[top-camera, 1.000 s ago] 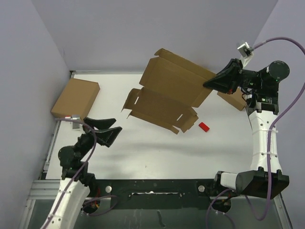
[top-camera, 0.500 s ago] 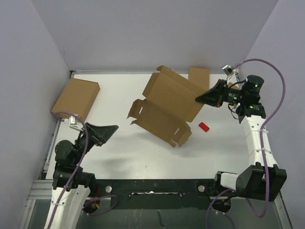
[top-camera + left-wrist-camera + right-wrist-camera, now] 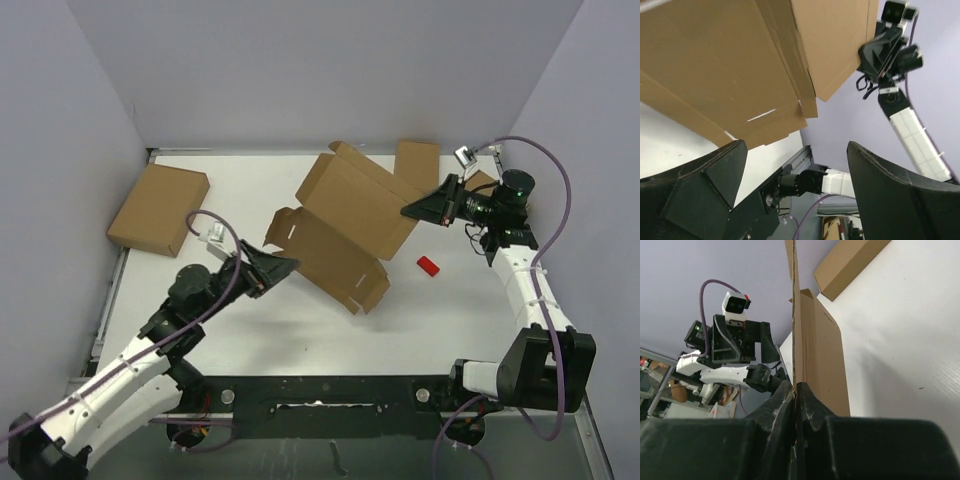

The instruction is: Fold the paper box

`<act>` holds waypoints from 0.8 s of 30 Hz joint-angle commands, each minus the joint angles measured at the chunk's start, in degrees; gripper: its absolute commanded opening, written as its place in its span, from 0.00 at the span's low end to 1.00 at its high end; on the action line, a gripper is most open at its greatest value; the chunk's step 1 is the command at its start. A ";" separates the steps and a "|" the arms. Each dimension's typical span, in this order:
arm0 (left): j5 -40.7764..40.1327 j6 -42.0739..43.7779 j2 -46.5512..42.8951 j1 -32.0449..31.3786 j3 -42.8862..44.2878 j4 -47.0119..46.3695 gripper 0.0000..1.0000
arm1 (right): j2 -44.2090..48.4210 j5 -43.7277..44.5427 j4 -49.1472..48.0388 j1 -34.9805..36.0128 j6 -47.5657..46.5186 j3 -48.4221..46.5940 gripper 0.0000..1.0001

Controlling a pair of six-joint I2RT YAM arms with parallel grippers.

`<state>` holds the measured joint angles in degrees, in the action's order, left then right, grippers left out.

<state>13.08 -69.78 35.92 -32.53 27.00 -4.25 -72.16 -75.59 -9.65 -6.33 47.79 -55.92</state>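
**Paper box (image 3: pixel 345 205) tilted at frame centre, one gripper holding it and the other open beside it.**

The right gripper (image 3: pixel 408 211) is clenched on the thin right-hand edge of the upper panel; its wrist view shows both fingers (image 3: pixel 782 400) squeezed flat onto the cardboard. The left gripper (image 3: pixel 285 265) hovers with its jaws spread wide, grasping nothing, just beside the lower left panel near the slits. To fold cleanly, the left gripper should probably take that panel close to the crease rather than at a floppy corner flap, while the right holds firm. A hard pull could tear the cardboard at the slits.
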 commanded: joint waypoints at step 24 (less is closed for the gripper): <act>-31.80 3.04 37.70 -19.18 17.74 -31.20 0.75 | -2.89 0.37 -7.67 5.34 12.72 2.66 0.00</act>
<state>-17.41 -67.20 72.34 -51.51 41.52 -27.33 -74.48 -74.50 -14.17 -1.85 57.74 -53.34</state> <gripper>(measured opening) 0.774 0.036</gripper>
